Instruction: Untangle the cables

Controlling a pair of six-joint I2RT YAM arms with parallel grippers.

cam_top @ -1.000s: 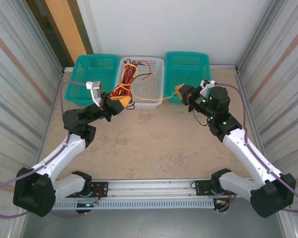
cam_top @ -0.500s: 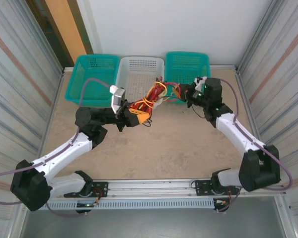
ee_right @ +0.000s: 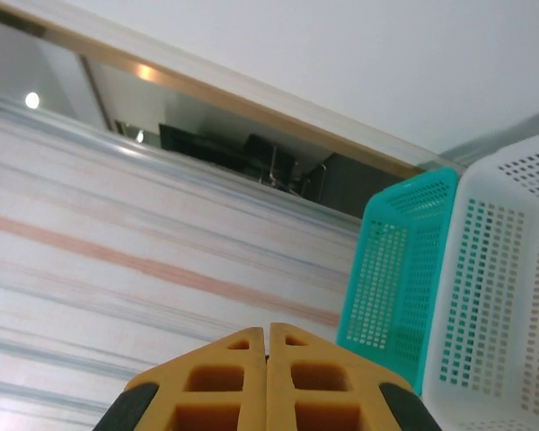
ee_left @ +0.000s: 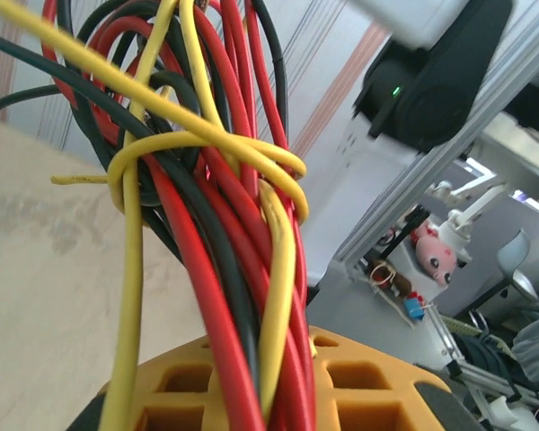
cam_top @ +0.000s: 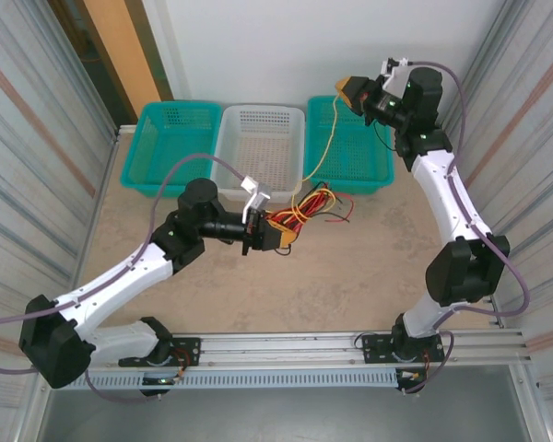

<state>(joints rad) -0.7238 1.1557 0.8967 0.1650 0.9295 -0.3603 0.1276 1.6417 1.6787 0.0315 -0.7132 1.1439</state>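
Note:
The cables [cam_top: 311, 204] are a tangled bunch of red, black and yellow wires hanging high above the table in front of the white basket. My left gripper [cam_top: 278, 232] is shut on the bunch from its left. In the left wrist view the wires [ee_left: 225, 224] run up between the orange fingers [ee_left: 377, 377], with a yellow strand knotted round them. One yellow cable [cam_top: 326, 138] runs from the bunch up to my right gripper [cam_top: 347, 89], raised high over the right teal basket and shut on its end. In the right wrist view that gripper [ee_right: 268, 334] has its jaws pressed together, and the strand is hidden.
Three baskets line the back wall: a teal one [cam_top: 170, 138] on the left, a white one [cam_top: 258, 138] in the middle and a teal one [cam_top: 359, 157] on the right. Corrugated metal walls close in both sides. Bare tan table lies in front of the baskets.
My left gripper carried the bunch down from above the white basket, right and nearer. My right gripper swung up and back, drawing the yellow cable out long.

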